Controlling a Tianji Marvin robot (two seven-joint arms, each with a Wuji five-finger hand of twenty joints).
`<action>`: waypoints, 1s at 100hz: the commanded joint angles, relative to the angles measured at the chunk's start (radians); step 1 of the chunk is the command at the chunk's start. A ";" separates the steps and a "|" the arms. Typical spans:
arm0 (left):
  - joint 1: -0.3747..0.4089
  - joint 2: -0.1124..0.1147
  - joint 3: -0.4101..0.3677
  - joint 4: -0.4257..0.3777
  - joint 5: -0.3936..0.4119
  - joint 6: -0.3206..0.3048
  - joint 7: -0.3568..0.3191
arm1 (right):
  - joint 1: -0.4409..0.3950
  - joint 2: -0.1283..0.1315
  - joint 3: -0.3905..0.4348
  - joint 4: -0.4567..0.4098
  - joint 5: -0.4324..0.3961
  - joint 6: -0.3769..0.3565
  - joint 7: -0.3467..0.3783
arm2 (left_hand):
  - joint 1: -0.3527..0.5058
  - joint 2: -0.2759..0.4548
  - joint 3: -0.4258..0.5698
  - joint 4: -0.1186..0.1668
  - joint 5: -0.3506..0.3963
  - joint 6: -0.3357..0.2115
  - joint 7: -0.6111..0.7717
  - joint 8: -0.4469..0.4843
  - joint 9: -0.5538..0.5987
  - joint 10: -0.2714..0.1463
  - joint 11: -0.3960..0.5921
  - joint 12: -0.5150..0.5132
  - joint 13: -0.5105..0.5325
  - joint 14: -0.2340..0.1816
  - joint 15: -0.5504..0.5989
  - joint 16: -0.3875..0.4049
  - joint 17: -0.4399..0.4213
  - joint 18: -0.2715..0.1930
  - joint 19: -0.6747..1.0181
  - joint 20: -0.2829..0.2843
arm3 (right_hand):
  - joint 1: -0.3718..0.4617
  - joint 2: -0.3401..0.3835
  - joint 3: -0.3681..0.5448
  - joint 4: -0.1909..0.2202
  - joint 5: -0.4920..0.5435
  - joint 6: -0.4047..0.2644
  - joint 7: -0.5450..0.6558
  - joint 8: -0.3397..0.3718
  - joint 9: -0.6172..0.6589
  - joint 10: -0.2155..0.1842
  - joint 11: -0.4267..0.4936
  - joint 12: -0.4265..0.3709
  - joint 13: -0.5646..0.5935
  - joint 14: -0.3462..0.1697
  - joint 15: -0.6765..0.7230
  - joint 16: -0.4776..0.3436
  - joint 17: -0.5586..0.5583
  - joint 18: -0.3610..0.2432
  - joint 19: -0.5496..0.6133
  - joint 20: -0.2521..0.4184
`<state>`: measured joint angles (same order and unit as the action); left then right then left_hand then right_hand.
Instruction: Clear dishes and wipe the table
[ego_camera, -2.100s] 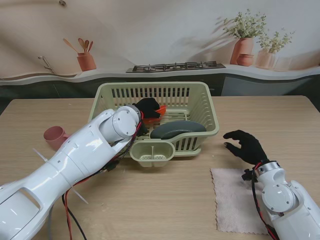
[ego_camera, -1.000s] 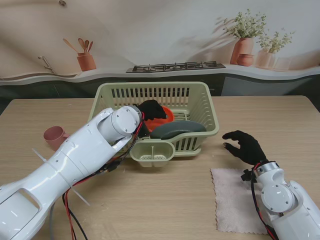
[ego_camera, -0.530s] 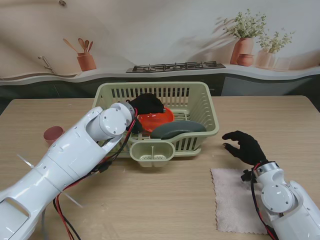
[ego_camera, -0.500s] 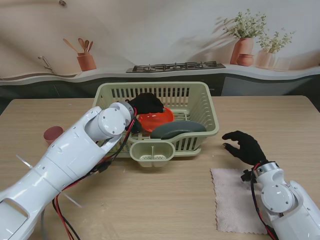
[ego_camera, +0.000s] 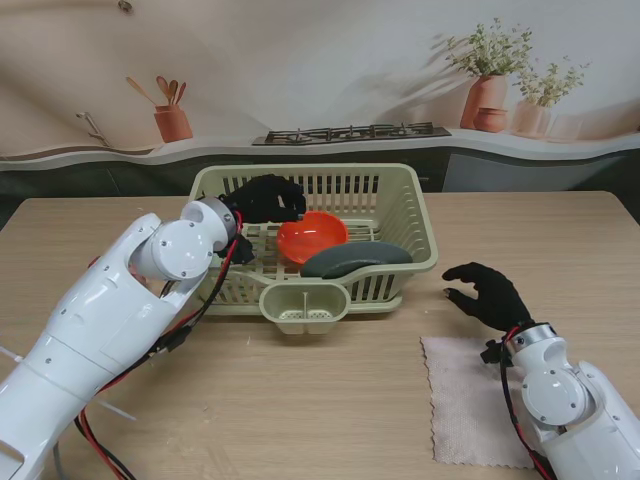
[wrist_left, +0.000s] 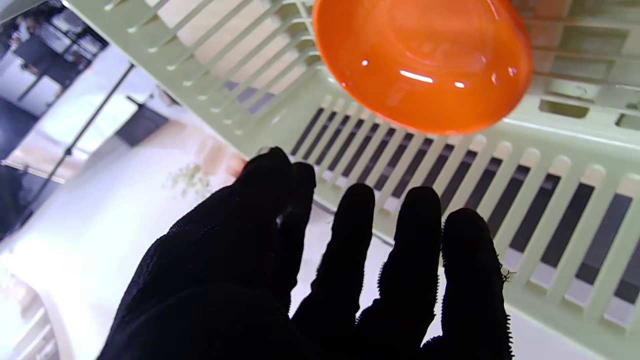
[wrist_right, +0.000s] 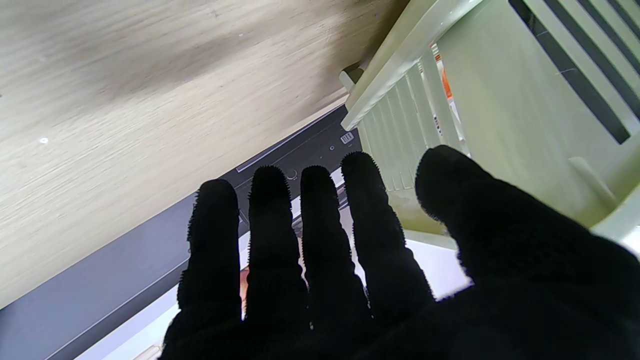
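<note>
Left hand (ego_camera: 268, 197) withdrew empty | orange bowl (ego_camera: 311, 236) in rack (ego_camera: 405, 205)

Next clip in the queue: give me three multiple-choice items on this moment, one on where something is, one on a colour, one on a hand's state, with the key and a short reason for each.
1. Where is the orange bowl?
A. On the cloth
B. Inside the dish rack
C. On the bare table, right of the rack

2. What colour is the dish beside the bowl, the plate leaning in the rack?
A. Grey
B. Pink
C. White

3. What is the left hand doing?
A. Gripping the bowl
B. Pressing the cloth
C. Open, holding nothing

Key: B, the bowl sits within the rack's slatted walls in the stand view. A, the plate nearer to me than the bowl is dark grey. C, the left wrist view shows the fingers spread and apart from the bowl; the cloth lies by the right hand.
</note>
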<state>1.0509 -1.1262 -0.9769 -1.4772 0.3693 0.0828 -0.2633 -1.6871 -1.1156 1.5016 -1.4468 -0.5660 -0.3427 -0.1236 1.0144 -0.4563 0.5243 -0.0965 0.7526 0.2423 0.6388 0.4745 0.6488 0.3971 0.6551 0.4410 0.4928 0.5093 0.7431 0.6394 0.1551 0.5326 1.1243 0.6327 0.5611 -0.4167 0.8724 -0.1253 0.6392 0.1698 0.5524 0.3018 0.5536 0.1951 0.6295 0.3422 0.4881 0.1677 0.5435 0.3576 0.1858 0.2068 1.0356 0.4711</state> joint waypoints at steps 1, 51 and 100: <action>0.012 0.022 -0.021 -0.026 0.000 -0.006 -0.020 | -0.004 0.001 -0.003 -0.004 -0.003 -0.005 0.015 | 0.049 -0.024 0.010 -0.002 -0.041 -0.017 0.052 -0.030 0.003 -0.017 0.013 0.019 0.012 0.008 0.013 0.018 0.003 0.019 0.034 0.022 | -0.019 -0.019 0.013 0.033 0.004 0.001 0.001 0.005 0.017 -0.005 -0.015 -0.013 0.010 -0.006 -0.022 0.001 -0.003 0.013 0.005 0.017; 0.180 0.069 -0.251 -0.165 0.116 -0.178 -0.078 | -0.005 0.002 -0.013 -0.010 0.004 0.007 0.028 | 0.031 -0.027 0.029 -0.003 -0.064 -0.012 0.041 -0.093 -0.030 -0.029 -0.021 0.004 -0.018 -0.017 -0.039 -0.009 -0.016 0.024 -0.025 -0.008 | -0.021 -0.019 0.013 0.033 0.005 0.000 0.001 0.004 0.017 -0.005 -0.015 -0.013 0.009 -0.006 -0.021 0.001 -0.004 0.015 0.006 0.016; 0.366 0.082 -0.492 -0.240 0.213 -0.393 -0.021 | -0.007 0.004 -0.020 -0.020 0.004 0.023 0.038 | 0.010 -0.033 0.062 -0.009 -0.065 -0.024 0.016 -0.094 -0.041 -0.047 -0.039 -0.005 -0.031 -0.038 -0.068 -0.026 -0.032 0.027 -0.070 -0.038 | -0.022 -0.019 0.013 0.033 0.006 0.001 0.000 0.004 0.017 -0.005 -0.015 -0.013 0.009 -0.006 -0.021 0.001 -0.005 0.016 0.005 0.015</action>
<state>1.3969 -1.0546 -1.4536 -1.7104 0.5807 -0.3058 -0.2948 -1.6878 -1.1130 1.4846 -1.4579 -0.5612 -0.3218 -0.1010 1.0140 -0.4659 0.5489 -0.0965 0.7266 0.2328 0.6636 0.3858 0.6266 0.3860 0.6184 0.4411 0.4866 0.4975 0.6881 0.6256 0.1398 0.5347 1.0832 0.6193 0.5611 -0.4168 0.8725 -0.1253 0.6392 0.1698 0.5524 0.3019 0.5536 0.1951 0.6295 0.3422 0.4881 0.1677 0.5433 0.3576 0.1858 0.2071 1.0354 0.4712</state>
